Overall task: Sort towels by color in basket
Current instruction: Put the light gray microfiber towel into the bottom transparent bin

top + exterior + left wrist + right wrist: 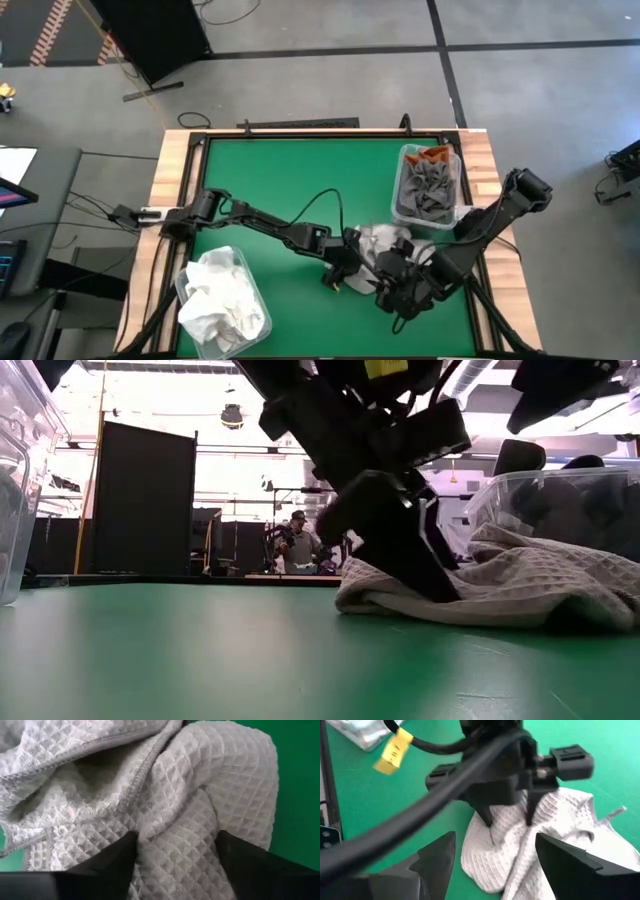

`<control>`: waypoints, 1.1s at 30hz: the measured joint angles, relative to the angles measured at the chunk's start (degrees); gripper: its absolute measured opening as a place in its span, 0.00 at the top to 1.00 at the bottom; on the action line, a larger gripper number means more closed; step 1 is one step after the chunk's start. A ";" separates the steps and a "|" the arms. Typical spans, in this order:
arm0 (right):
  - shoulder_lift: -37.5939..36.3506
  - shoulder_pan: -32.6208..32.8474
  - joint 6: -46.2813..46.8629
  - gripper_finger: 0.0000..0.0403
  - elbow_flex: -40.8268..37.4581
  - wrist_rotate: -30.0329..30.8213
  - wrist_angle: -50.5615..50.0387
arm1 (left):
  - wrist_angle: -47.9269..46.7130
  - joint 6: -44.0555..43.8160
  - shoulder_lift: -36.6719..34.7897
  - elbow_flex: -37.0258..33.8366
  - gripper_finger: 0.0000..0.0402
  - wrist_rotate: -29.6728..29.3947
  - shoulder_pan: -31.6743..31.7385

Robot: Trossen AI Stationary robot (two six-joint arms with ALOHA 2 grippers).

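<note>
A light grey waffle-weave towel (378,238) lies bunched on the green table, toward its right near part. My left gripper (352,262) reaches in from the left and stands open on the towel (175,795). My right gripper (400,290) hovers open just near of the towel (560,830), touching nothing, and looks at the left gripper (507,822). A clear basket (405,155) by the right edge holds dark grey towels (428,190) and a rust-orange one (435,153). Another clear basket (185,275) at the near left holds white towels (220,300). My left gripper comes at the light grey towel from above, pointing down. Its two fingertips (530,812) are set into the towel's left part, with a raised fold (175,850) standing between them. The towel lies slack on the table (540,585).
Bare green table (280,170) spreads across the far and middle left. The right basket (560,490) stands just behind the towel. The left basket's wall (20,480) is at the near left. A yellow tag (394,751) hangs on the left arm's cable. A person (298,540) sits far behind the table.
</note>
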 joint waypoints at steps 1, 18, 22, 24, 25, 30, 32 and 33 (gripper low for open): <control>-0.02 0.20 0.77 0.25 0.08 0.00 -0.70 | -0.69 0.45 -0.05 0.00 0.38 0.53 0.09; -0.13 1.20 3.39 0.25 0.39 1.06 -2.91 | -18.72 4.42 -10.44 -0.33 0.98 -5.99 -0.72; -0.26 1.55 4.03 0.25 0.76 2.03 -2.65 | -23.09 4.16 -19.21 -0.40 0.98 -9.89 -2.49; -0.37 1.55 3.63 0.25 0.73 2.13 -2.90 | -24.62 3.94 -22.48 -0.49 0.98 -11.34 -3.57; -0.36 1.55 3.07 0.25 0.72 2.14 -2.86 | -25.58 3.80 -23.54 -0.03 0.98 -11.98 -4.16; 0.04 3.01 -1.28 0.25 0.10 -0.76 -4.26 | -32.23 0.18 -35.61 2.38 0.98 -16.05 -7.88; -0.26 3.47 -1.23 0.25 0.42 0.93 -4.93 | -34.26 -1.72 -39.83 3.73 0.98 -18.22 -9.98; -0.31 3.46 -1.23 0.25 0.33 2.03 -5.76 | -35.59 -3.07 -41.46 4.08 0.98 -19.18 -11.21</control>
